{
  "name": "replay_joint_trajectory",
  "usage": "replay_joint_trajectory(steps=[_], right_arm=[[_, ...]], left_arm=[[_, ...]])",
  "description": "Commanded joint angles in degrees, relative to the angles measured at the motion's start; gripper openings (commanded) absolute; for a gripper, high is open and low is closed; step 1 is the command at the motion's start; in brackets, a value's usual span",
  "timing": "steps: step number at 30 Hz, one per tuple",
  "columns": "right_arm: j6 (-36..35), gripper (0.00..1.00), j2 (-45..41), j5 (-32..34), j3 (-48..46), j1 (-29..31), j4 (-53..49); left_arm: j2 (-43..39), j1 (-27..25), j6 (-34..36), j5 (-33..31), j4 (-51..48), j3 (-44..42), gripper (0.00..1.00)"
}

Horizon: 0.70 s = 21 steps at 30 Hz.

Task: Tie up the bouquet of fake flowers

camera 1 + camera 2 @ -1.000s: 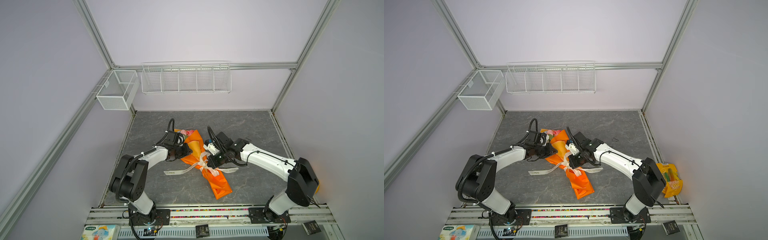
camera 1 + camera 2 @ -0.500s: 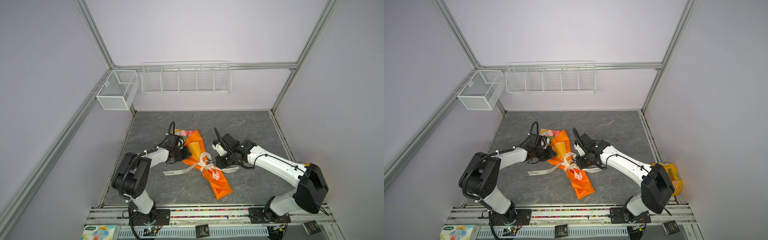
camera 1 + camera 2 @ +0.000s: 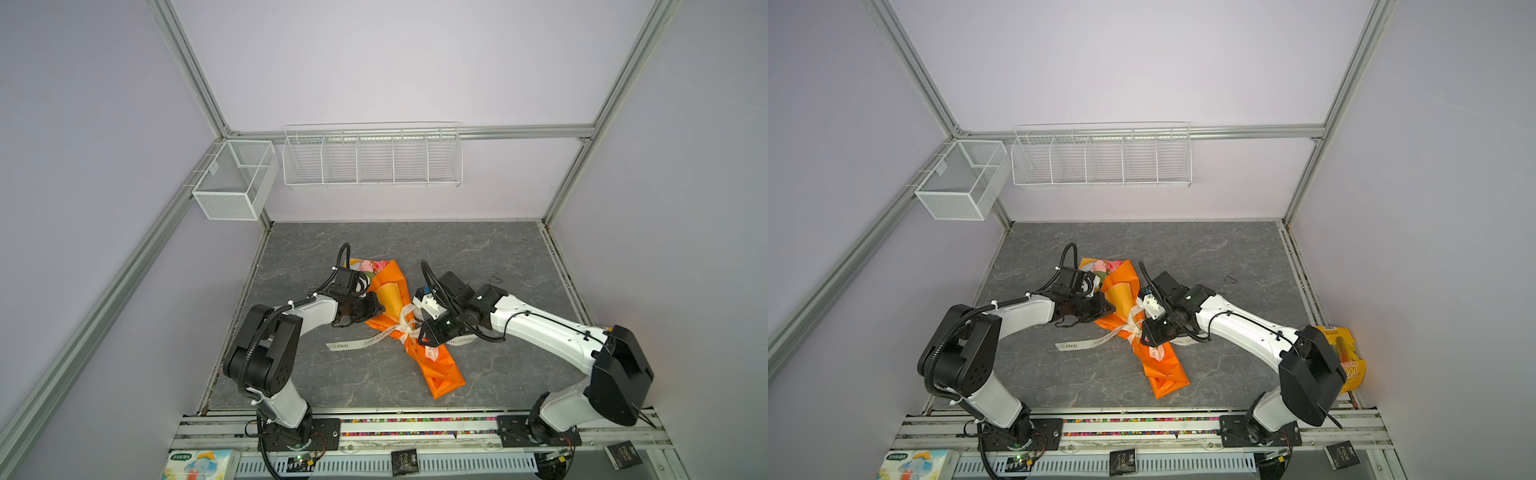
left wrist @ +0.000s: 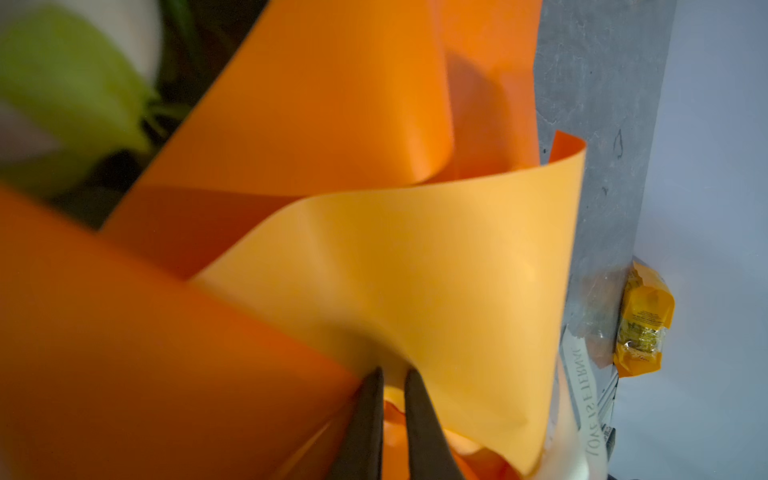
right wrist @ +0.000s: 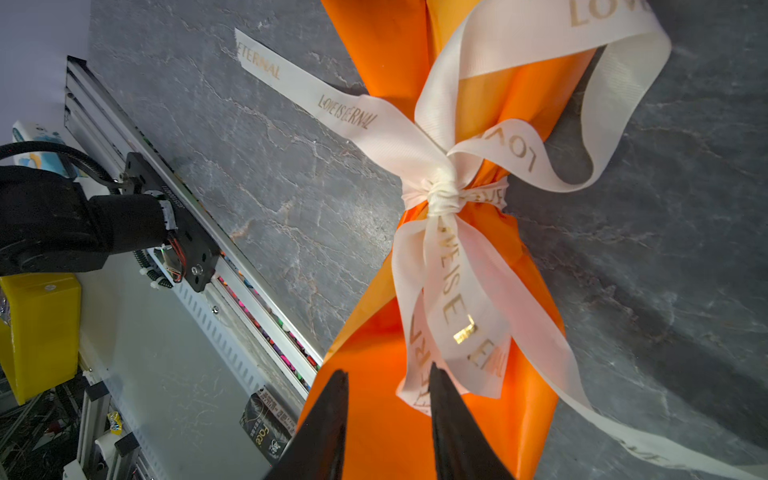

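You find the bouquet of fake flowers (image 3: 366, 265) (image 3: 1103, 266), with pink and cream heads and green leaves, lying in the middle of the grey stone-pattern table (image 3: 478, 249). Its heads point to the back wall. The orange wrapping sheet (image 3: 392, 297) (image 3: 1121, 291) is rolled around it as a long cone that runs slantwise toward the front rail.

A cream lettered ribbon (image 3: 390, 329) (image 5: 440, 191) is knotted around the narrow waist of the cone. One tail lies flat on the table toward the left arm.

The left gripper (image 3: 376, 309) (image 4: 392, 374) reaches in from the side. Its fingers (image 4: 361, 415) are almost together, with a thin fold of the orange wrapping sheet pinched between them. In the left wrist view the sheet fills nearly everything, and only some blurred green leaves and a cream head of the bouquet show. In both top views the left wrist covers part of the flower heads.

The right gripper (image 3: 424, 337) (image 5: 386, 372) hangs just beside the knot, over the cone. Its fingers (image 5: 328, 415) stand apart and clamp nothing; a ribbon loop lies just beside one of them.

A yellow snack bag (image 3: 1352, 365) lies at the right wall, partly behind the right arm. A white wire rack (image 3: 372, 158) and a white mesh basket (image 3: 232, 183) hang well apart from the bouquet.
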Motion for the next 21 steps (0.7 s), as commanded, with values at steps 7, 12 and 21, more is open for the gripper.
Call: replay_joint_trajectory(steps=[7,12,21], right_arm=[[-0.83,0.13,3.33,3.35,-0.19,0.61,-0.06],[1.24,0.07,-2.58,2.29,-1.55,0.34,0.9],[5.36,0.07,-12.03,-3.21,-6.41,0.26,8.11]], left_arm=[[-0.03,0.24,1.57,0.88,0.1,0.04,0.12],[0.54,0.23,2.12,-0.58,-0.08,-0.42,0.09],[2.07,0.22,2.6,-1.6,0.23,-0.6,0.06]])
